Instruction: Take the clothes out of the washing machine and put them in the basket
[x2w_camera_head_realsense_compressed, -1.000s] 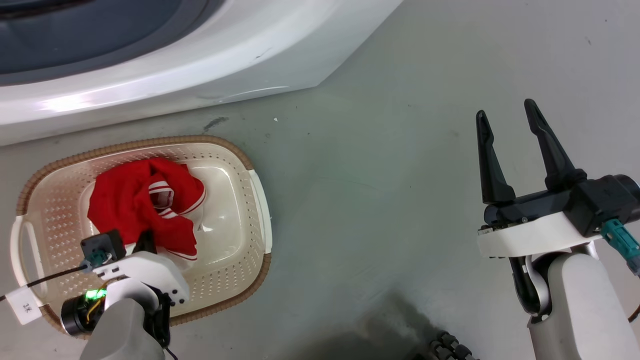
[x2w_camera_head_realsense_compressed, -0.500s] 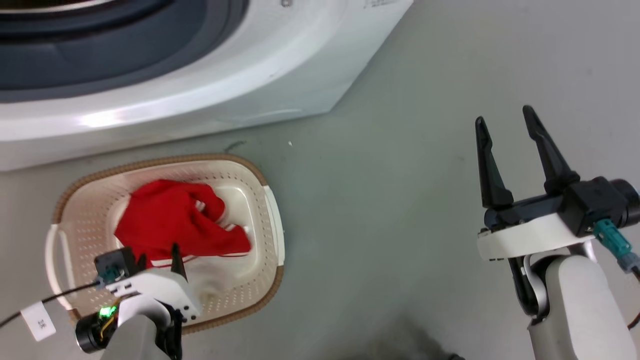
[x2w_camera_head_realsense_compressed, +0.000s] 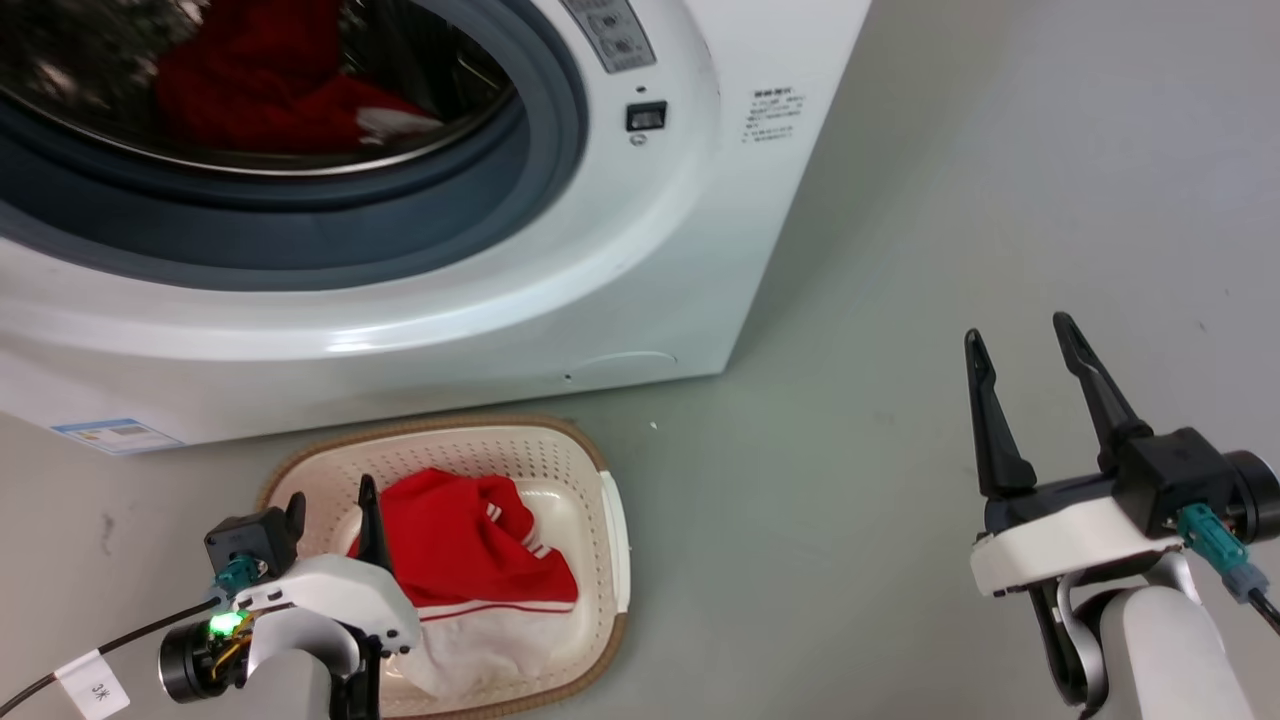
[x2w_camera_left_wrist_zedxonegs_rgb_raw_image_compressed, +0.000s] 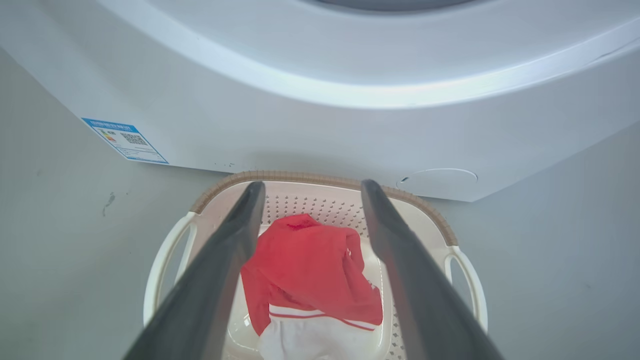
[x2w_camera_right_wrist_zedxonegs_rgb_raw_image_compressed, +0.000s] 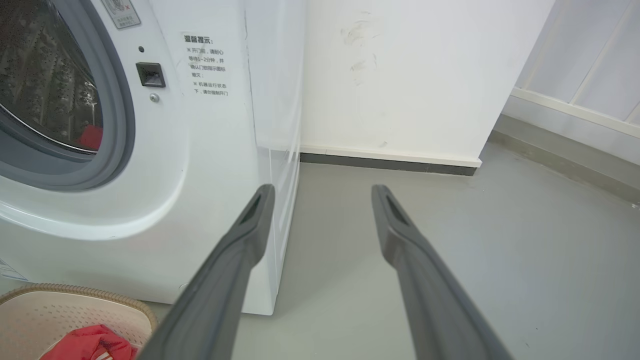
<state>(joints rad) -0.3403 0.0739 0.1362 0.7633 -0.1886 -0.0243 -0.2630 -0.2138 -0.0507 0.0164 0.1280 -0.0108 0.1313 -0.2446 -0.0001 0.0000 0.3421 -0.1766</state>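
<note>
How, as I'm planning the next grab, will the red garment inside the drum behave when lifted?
Probably floppy: the red garment lies crumpled in the drum, like the red-and-white garment slumped in the basket. It would likely drape when lifted, so a trailing part might catch on the grey door ring. Seems light, though wetness cannot be told.

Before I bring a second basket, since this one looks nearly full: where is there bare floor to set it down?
Bare floor lies between the basket and the right gripper, and beside the washing machine toward the wall. Crowded: the basket, holding clothes, left gripper above it.
</note>
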